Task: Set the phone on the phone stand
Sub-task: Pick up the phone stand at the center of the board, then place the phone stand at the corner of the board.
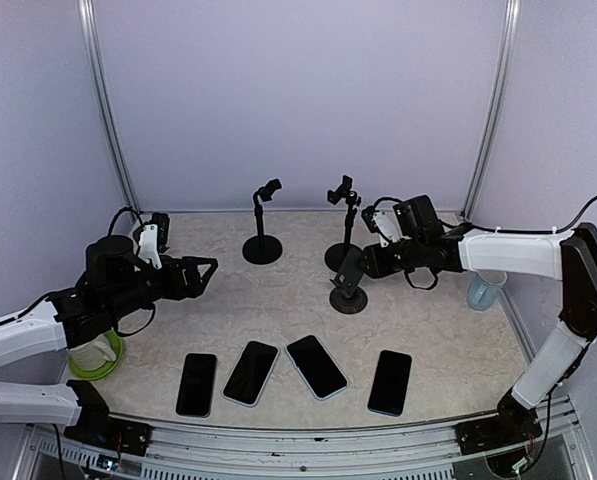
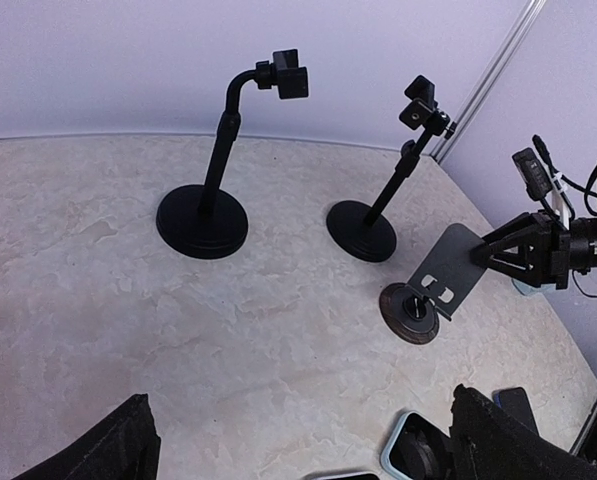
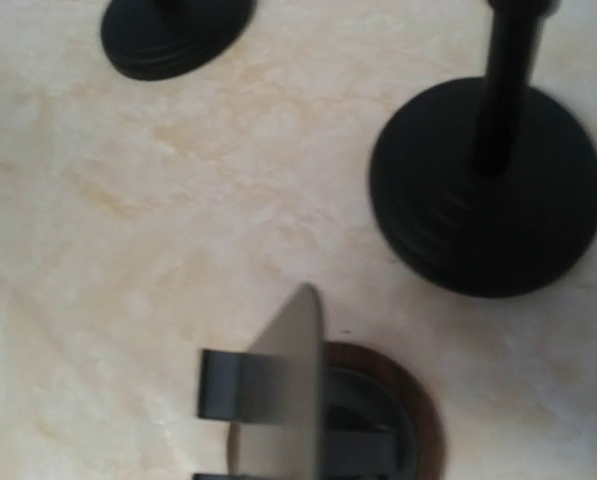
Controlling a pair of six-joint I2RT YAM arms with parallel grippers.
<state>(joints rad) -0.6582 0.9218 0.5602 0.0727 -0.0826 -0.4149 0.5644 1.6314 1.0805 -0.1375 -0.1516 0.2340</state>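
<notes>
Toward the counter's (image 1: 278, 315) near edge, the rightmost phone (image 1: 390, 382) lies flat, long axis near-to-far, closer to my right hand (image 1: 364, 262), which is up at the phone stand's (image 1: 349, 285) plate, whether clamped I cannot tell; my left hand (image 1: 206, 275) hangs released.

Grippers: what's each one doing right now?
Left gripper: open, empty.
Right gripper: at the small stand's plate; grip cannot be told.

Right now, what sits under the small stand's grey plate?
A round brown base with a dark centre, resting on the table. The grey plate hides how it joins the base.
</notes>
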